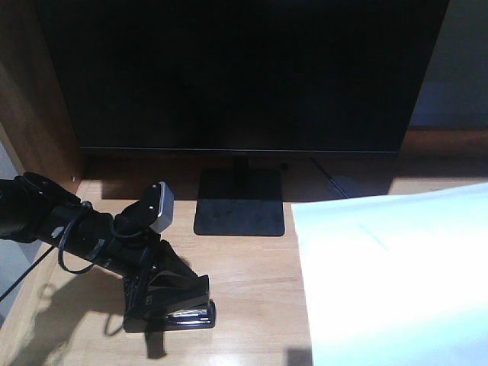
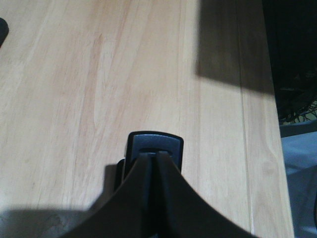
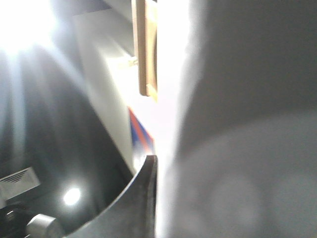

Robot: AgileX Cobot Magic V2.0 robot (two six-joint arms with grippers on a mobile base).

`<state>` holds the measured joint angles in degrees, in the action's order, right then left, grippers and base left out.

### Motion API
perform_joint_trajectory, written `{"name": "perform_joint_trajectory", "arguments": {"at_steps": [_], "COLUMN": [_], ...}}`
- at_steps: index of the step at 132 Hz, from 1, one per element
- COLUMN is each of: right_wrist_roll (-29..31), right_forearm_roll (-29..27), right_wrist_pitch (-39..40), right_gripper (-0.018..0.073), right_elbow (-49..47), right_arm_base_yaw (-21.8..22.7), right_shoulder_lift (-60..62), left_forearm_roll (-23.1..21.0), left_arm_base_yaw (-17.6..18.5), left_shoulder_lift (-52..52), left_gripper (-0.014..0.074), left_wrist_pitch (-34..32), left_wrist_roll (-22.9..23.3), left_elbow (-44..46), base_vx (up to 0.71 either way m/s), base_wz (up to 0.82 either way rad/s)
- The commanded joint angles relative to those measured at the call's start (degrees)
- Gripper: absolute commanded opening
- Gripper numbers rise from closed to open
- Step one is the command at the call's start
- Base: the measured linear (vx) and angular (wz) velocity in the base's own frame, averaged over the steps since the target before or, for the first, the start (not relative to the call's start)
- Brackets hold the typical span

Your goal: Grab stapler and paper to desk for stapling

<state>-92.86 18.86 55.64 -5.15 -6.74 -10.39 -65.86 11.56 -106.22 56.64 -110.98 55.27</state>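
The black stapler (image 1: 181,311) rests on the light wood desk (image 1: 244,290) at the lower left. My left gripper (image 1: 162,293) is shut over it. In the left wrist view both fingers (image 2: 143,171) are closed together over the stapler's top (image 2: 156,144). The white paper (image 1: 396,282) fills the right side of the front view, tilted over the desk. In the right wrist view the paper (image 3: 247,148) lies flat against one dark finger (image 3: 141,198) of my right gripper (image 3: 158,163). The other finger is hidden behind the sheet. The right gripper is outside the front view.
A black monitor (image 1: 244,76) on a flat stand (image 1: 240,204) takes the back of the desk. A dark wood side panel (image 1: 30,99) stands at the left. The desk's rounded edge (image 2: 270,148) runs near the stapler. A wooden board (image 3: 146,49) and strong glare show behind the paper.
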Motion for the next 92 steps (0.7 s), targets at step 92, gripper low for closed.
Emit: {"name": "perform_joint_trajectory", "arguments": {"at_steps": [92], "right_wrist_roll": [9.3], "right_forearm_roll": [-8.4], "right_wrist_pitch": [16.4], "right_gripper": [-0.0003], "right_elbow": [-4.6], "right_arm_base_yaw": [0.4], "right_shoulder_lift": [-32.9], "left_forearm_roll": [-2.6], "left_arm_base_yaw": [0.4], "left_shoulder_lift": [2.2], "left_gripper": [-0.0006], "left_wrist_pitch": [2.5], "left_wrist_roll": [0.0], "left_elbow": [1.4], "base_vx": [0.00], "base_wz": [0.00]}}
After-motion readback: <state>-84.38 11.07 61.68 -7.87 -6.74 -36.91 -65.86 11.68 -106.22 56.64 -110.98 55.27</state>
